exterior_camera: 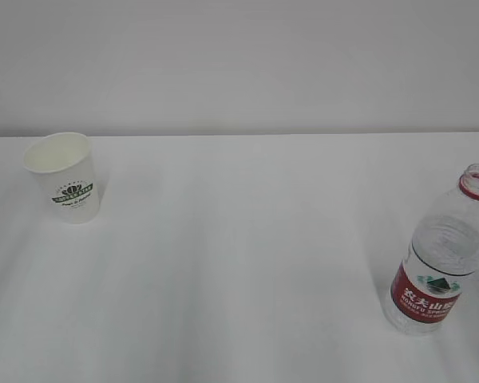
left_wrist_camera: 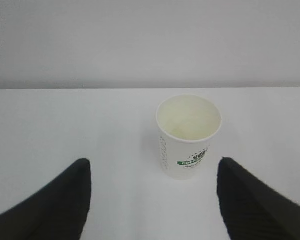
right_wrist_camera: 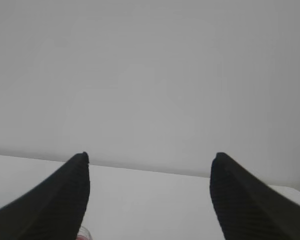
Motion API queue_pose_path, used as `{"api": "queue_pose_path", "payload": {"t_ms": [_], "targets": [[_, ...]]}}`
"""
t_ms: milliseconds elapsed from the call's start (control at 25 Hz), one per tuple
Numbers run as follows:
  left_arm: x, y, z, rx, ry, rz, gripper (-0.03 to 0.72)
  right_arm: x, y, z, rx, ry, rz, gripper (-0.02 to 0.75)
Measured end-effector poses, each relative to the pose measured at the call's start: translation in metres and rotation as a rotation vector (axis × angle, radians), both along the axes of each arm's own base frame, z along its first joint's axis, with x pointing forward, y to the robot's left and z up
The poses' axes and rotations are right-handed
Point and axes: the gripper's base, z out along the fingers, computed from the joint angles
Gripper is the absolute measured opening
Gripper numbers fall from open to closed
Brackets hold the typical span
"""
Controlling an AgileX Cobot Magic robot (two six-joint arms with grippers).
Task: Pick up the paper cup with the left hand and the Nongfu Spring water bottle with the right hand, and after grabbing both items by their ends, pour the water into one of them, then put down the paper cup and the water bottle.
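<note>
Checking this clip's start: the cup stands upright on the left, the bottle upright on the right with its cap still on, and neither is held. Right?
One detail is off: the Nongfu Spring water bottle has no cap; the exterior view shows its open mouth above the red neck ring. The rest holds: the paper cup stands upright on the left, and neither is held.

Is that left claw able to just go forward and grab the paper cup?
Probably yes. The left gripper is open, the paper cup stands upright just ahead, roughly between its fingers though a bit right of centre, and nothing on the white table lies between them.
</note>
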Motion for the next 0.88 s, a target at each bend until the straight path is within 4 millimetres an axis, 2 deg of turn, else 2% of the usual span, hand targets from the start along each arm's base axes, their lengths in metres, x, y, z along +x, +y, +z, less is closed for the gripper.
{"api": "queue_pose_path", "payload": {"t_ms": [200,400,680,880], "targets": [[0.019,-0.001,-0.012,-0.001,0.006,-0.003,0.57,0.008,0.006,-0.005,-0.003,0.03,0.055,0.568],[0.027,-0.002,-0.017,-0.002,0.003,-0.004,0.57,0.01,0.011,-0.024,0.018,0.063,0.11,0.568],[0.026,-0.002,-0.021,-0.01,-0.036,-0.002,0.57,0.007,0.013,-0.032,0.021,0.06,0.133,0.568],[0.011,0.001,-0.045,-0.06,-0.067,0.035,0.57,0.001,0.013,-0.052,0.032,0.106,0.138,0.568]]}}
